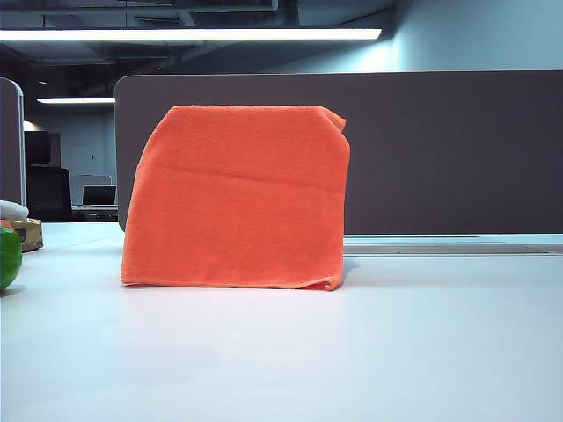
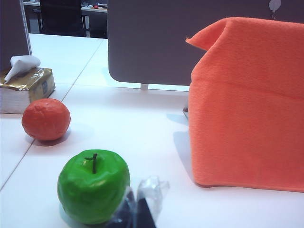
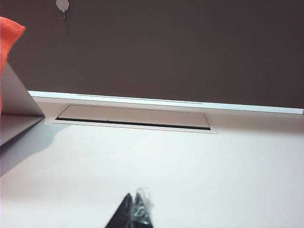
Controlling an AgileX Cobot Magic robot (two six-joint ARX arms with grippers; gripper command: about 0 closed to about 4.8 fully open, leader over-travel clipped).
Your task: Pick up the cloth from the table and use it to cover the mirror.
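The orange cloth (image 1: 236,198) hangs draped over an upright thing in the middle of the white table (image 1: 352,352), reaching down to the tabletop. In the exterior and left wrist views the mirror is hidden under the cloth (image 2: 247,104). In the right wrist view a slanting grey panel, the mirror (image 3: 16,97), shows below a corner of the cloth (image 3: 9,38). My left gripper (image 2: 137,204) is shut and empty, low over the table beside a green apple, apart from the cloth. My right gripper (image 3: 135,209) is shut and empty over bare table. Neither gripper shows in the exterior view.
A green apple (image 2: 93,186), an orange fruit (image 2: 46,118) and a tissue box (image 2: 26,88) sit left of the cloth. A grey-brown divider panel (image 1: 440,149) stands behind it. A cable hatch (image 3: 133,118) lies flush in the table at the panel's foot.
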